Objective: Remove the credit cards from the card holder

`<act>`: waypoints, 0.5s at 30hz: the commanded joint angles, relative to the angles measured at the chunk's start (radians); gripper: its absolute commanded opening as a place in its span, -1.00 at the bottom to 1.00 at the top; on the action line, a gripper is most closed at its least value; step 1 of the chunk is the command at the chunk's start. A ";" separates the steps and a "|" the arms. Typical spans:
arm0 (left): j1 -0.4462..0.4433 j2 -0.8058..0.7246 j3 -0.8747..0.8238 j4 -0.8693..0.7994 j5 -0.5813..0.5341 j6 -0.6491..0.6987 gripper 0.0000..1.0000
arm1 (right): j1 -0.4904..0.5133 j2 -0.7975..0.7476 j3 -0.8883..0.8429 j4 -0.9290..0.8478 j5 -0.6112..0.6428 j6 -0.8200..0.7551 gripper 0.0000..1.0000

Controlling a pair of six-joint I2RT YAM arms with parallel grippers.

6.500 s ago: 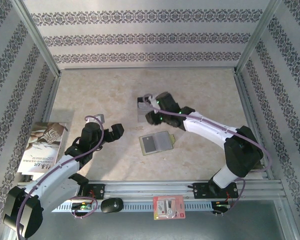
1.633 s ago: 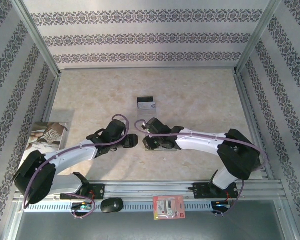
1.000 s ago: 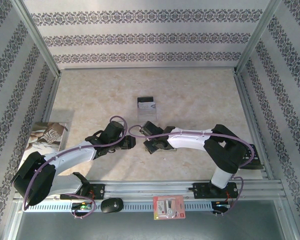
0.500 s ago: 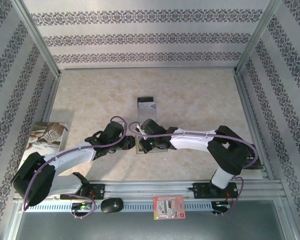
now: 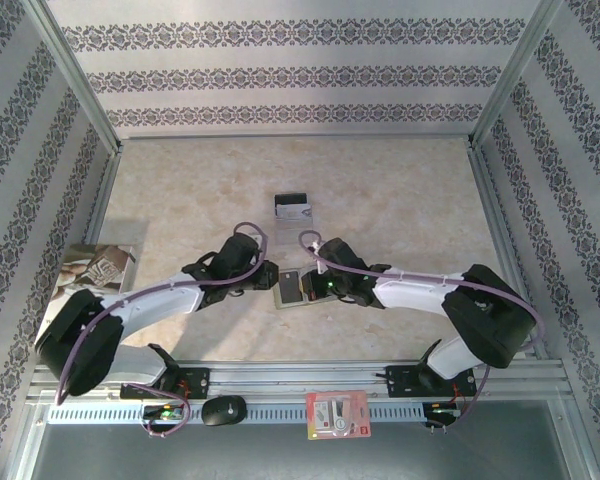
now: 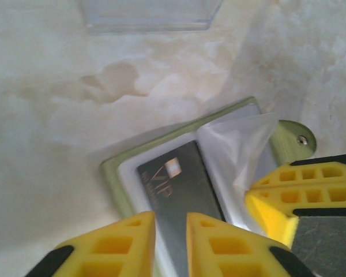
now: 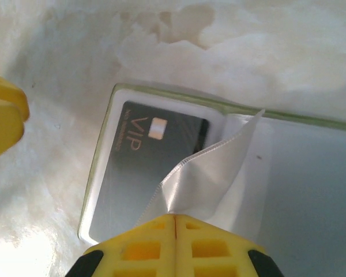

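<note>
Wrist views resolve what the top view cannot. Left gripper [image 6: 170, 231] fingers stand a slit apart over the near end of the dark VIP credit card [image 6: 179, 190]; grip undetermined. Right gripper [image 7: 174, 222], closed, pinches the clear pocket flap [image 7: 202, 173] upward. Card holder [image 5: 280, 303] lies open on the table between both grippers. Farther back, another card [image 5: 292, 207] lies well apart.

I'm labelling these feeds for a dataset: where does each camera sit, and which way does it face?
Top external: above and behind, looking down at the table; both arms, bases nearest.
Left wrist: looks down past the left gripper at the card holder.
Right wrist: looks down past the right gripper, shut on the clear flap.
Shared: both wrist views show the VIP card.
</note>
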 commanded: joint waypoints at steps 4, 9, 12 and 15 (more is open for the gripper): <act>-0.036 0.134 0.048 0.116 0.020 -0.019 -0.79 | -0.051 -0.040 -0.062 0.139 -0.074 0.105 -1.00; -0.038 0.205 0.057 0.097 0.014 -0.012 -0.92 | -0.065 -0.064 -0.087 0.137 -0.068 0.133 -1.00; -0.038 0.237 0.050 0.096 0.027 -0.008 -0.97 | -0.084 -0.090 -0.100 0.062 -0.011 0.176 -0.93; -0.038 0.248 0.044 0.099 0.033 -0.003 -0.98 | -0.103 -0.131 -0.124 0.000 0.041 0.195 -0.62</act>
